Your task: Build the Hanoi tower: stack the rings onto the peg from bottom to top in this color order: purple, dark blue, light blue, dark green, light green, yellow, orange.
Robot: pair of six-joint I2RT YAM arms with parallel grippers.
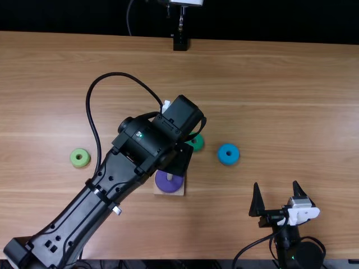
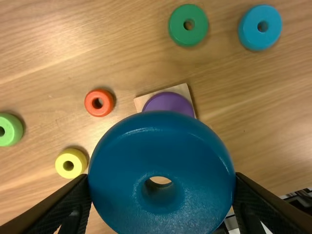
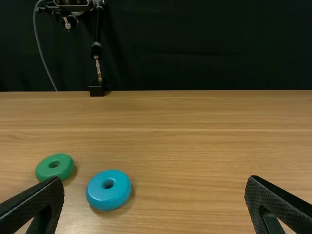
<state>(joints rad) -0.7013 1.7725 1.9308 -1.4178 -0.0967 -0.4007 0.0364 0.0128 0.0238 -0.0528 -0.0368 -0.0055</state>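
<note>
My left gripper [image 1: 178, 159] is over the peg base [image 1: 169, 193] in the top view. The left wrist view has the left gripper [image 2: 162, 183] shut on the dark blue ring [image 2: 161, 141]. A purple ring [image 1: 168, 181] lies on the base around the peg [image 1: 170, 176]. Loose on the table are the light blue ring [image 1: 228, 154], dark green ring [image 1: 196, 142], light green ring [image 1: 79, 157], orange ring [image 2: 99, 102] and yellow ring [image 2: 71, 163]. At lower right stands my right gripper [image 1: 277, 193], open with nothing between its fingers; the right wrist view shows it too, right gripper [image 3: 154, 195].
A black stand foot [image 1: 180, 43] rests at the table's [image 1: 269, 78] far edge. The left arm crosses the left half of the table diagonally, with a black cable looping beside it.
</note>
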